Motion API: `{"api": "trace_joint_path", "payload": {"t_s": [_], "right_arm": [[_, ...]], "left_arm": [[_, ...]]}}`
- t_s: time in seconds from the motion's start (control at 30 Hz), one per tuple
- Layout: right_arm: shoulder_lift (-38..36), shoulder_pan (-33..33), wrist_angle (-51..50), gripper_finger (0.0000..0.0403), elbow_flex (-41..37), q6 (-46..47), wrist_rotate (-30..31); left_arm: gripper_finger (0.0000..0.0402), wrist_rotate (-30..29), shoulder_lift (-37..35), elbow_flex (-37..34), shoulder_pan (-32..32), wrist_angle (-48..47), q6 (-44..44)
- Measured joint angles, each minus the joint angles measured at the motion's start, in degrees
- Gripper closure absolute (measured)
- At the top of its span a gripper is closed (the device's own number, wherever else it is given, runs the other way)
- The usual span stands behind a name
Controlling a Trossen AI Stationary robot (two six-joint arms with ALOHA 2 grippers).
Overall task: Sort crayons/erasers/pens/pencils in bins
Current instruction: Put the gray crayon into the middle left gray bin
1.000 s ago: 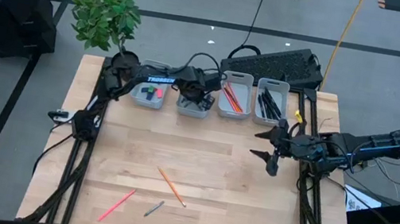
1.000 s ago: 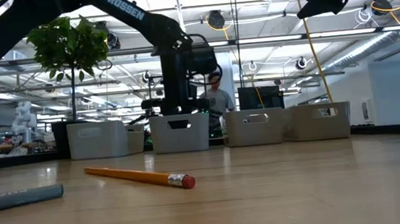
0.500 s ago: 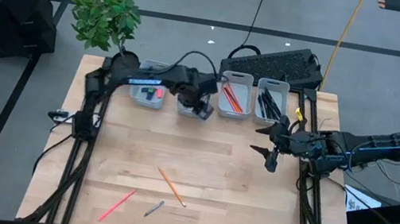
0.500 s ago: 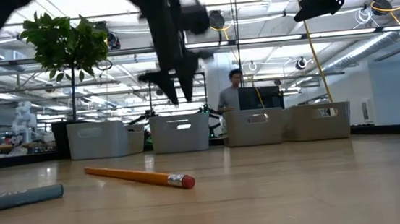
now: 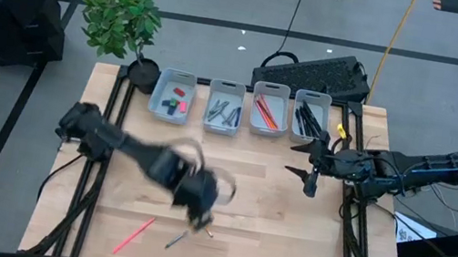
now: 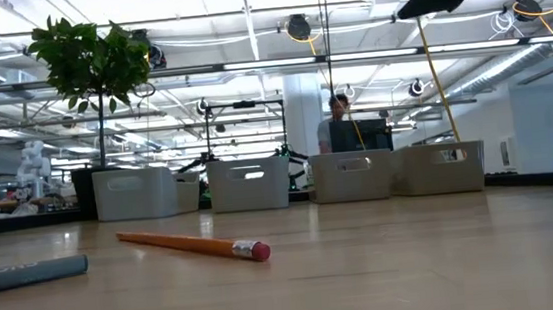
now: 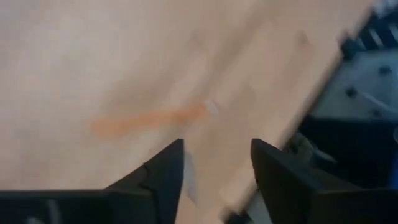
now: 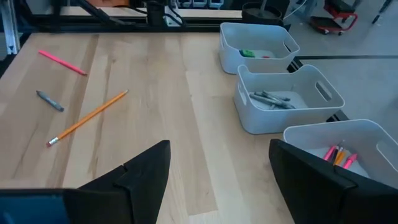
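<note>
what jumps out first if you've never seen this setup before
Probably the left gripper, open and blurred with motion, high over the middle of the table above the orange pencil. Next, the row of four bins along the far edge, already holding sorted items, with erasers in the one nearest the plant. The right gripper hangs open near the table's right side.

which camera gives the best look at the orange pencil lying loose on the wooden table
The low view: the orange wooden pencil lies close and sharp, pink eraser tip showing. The right wrist view shows it whole but farther off. The left wrist view blurs it; in the high view the left gripper partly covers it.
</note>
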Motion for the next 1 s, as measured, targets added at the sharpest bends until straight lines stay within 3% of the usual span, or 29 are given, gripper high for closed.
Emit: {"api": "trace_joint_path", "payload": {"t_s": [0.2, 0.33, 0.43, 0.6, 0.77, 0.9, 1.0], "right_arm": [[0.02, 0.00, 0.20, 0.0138, 0.00, 0.01, 0.00], [0.02, 0.00, 0.18, 0.0138, 0.00, 0.93, -0.02], [0.02, 0.00, 0.25, 0.0138, 0.00, 3.65, -0.02], [0.02, 1.52, 2.34, 0.0138, 0.00, 9.93, -0.10], [2.56, 11.05, 6.72, 0.0138, 0.47, 16.04, 0.76], [9.97, 20.86, 9.68, 0.0138, 3.93, 19.37, 5.76], [16.36, 25.43, 11.59, 0.0138, 7.10, 21.53, 6.10]], "left_arm": [[0.0125, 1.74, 6.58, -0.05, -9.81, -0.14, -12.26], [0.0105, 5.66, 11.46, 0.00, -11.38, 1.93, -19.33], [0.0107, 7.67, 15.01, -0.05, -11.73, 0.75, -22.96], [0.0124, 4.82, 19.40, -0.05, -11.87, -0.65, -25.69], [0.0144, 1.99, 22.42, -0.05, -12.00, 0.66, -26.23], [0.0165, 0.93, 24.60, -0.05, -12.15, 0.55, -24.97], [0.0185, -0.28, 25.28, -0.20, -12.09, 0.07, -23.23]]}}
